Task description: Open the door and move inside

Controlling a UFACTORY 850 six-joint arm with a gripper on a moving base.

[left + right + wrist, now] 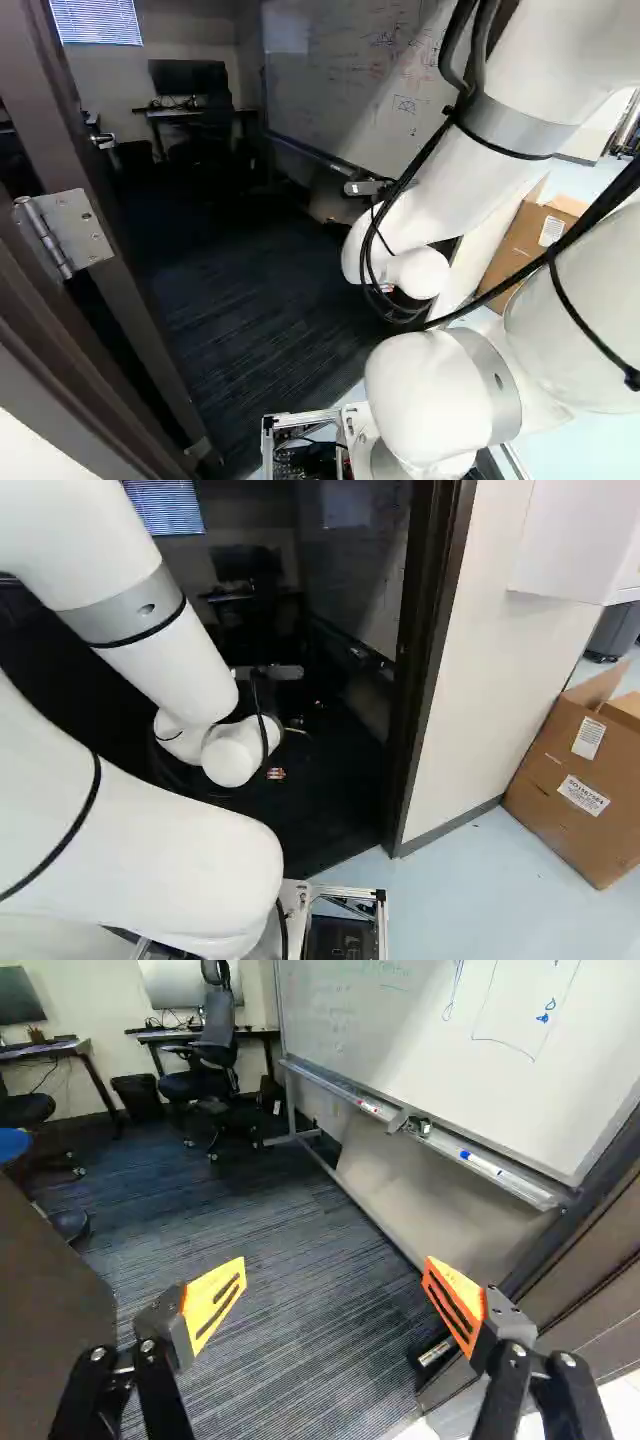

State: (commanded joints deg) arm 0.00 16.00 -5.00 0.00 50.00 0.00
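Ahead, open door (pixel 45 1330), carpet (pixel 290 1300), door frame (pixel 428 670) edging the way in.

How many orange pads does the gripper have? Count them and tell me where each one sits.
2. One pad is on the side of the open gripper nearer the whiteboard; the other pad faces it across the gap. Neither looks hidden.

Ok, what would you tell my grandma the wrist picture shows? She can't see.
The robot's open gripper faces into a room with dark carpet. Ahead is a whiteboard with markers on its tray; farther back are desks and chairs.
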